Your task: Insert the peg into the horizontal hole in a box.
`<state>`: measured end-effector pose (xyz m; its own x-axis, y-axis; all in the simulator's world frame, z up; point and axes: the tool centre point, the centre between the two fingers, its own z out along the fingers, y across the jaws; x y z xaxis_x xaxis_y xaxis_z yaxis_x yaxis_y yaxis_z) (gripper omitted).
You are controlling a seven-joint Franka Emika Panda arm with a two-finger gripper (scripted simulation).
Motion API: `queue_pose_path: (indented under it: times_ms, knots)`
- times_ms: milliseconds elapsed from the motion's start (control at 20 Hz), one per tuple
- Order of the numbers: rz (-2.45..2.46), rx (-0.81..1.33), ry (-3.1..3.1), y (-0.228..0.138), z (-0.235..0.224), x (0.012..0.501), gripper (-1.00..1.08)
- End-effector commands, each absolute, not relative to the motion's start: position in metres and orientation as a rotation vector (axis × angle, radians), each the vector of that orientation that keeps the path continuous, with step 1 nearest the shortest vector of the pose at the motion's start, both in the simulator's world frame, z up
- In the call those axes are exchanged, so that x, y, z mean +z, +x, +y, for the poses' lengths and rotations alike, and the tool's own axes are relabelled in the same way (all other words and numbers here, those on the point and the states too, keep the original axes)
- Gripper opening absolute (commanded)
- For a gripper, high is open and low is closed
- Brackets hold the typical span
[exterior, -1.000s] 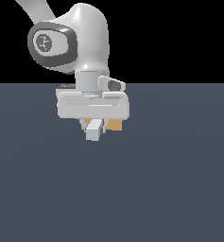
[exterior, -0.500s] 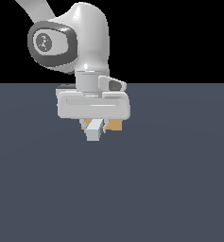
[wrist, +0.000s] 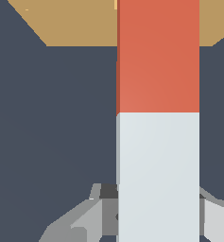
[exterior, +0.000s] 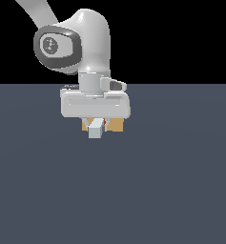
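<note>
Only wrist view shows peg (wrist: pixel 158 113) meeting box (wrist: pixel 71 23).

The worktop (exterior: pixel 171 190) is bare dark grey across the whole lower half of the exterior view and out to both side edges, so a gripper could pass freely there. The only crowding sits just above the frame's centre: the gripper (exterior: pixel 96 125) hangs low over the surface, with the tan box (exterior: pixel 116 125) showing directly behind it and the peg (exterior: pixel 96 129) jutting forward beneath it. In the wrist view the peg (wrist: pixel 158 118) fills the middle of the frame from bottom to top, its orange end running up against the box (wrist: pixel 71 23) along the upper edge; dark open worktop (wrist: pixel 52 118) lies on either side of it.
</note>
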<state>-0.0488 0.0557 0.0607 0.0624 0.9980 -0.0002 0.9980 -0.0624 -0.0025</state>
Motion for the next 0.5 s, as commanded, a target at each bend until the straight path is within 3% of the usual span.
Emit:
queue_pose_path:
  times_ms: [0, 450]
  knots:
    - [-2.153, 0.000, -2.287, -0.048, 0.073, 0.062, -1.00]
    - [-2.153, -0.002, -2.288, -0.044, 0.127, 0.062, -1.00]
